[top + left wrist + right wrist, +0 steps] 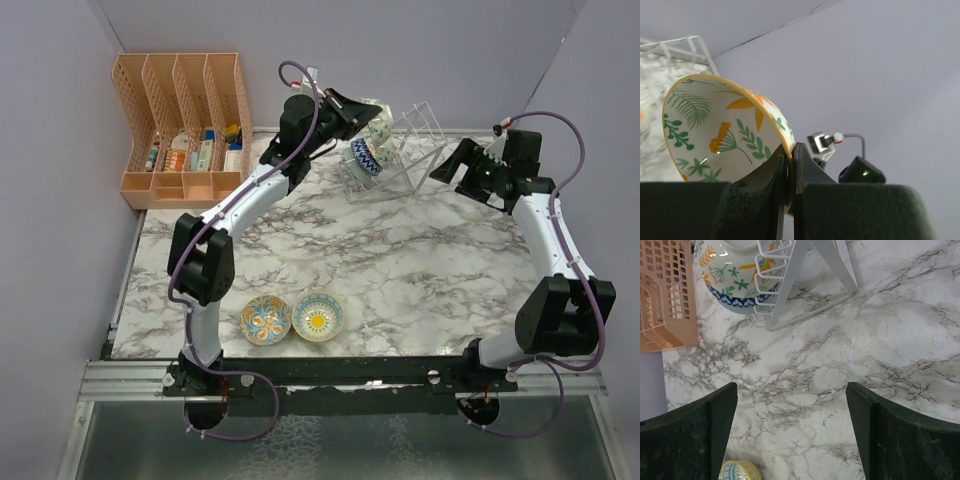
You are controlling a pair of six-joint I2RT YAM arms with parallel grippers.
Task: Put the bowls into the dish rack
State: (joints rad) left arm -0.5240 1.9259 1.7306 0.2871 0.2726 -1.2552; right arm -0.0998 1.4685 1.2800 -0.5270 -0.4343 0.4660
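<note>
your left gripper (791,162) is clenched on the rim of a cream floral bowl (725,125), one finger inside and one outside, so the bowl stands on edge. it hangs just over the dish rack (415,150), where another bowl (365,157) already sits in the slots; i judge the free slot is below the jaws. your right gripper (790,430) is spread wide and holds nothing, beside the rack. two bowls (266,319) wait at the near edge of the table (430,270), on your left side, well apart from the rack
</note>
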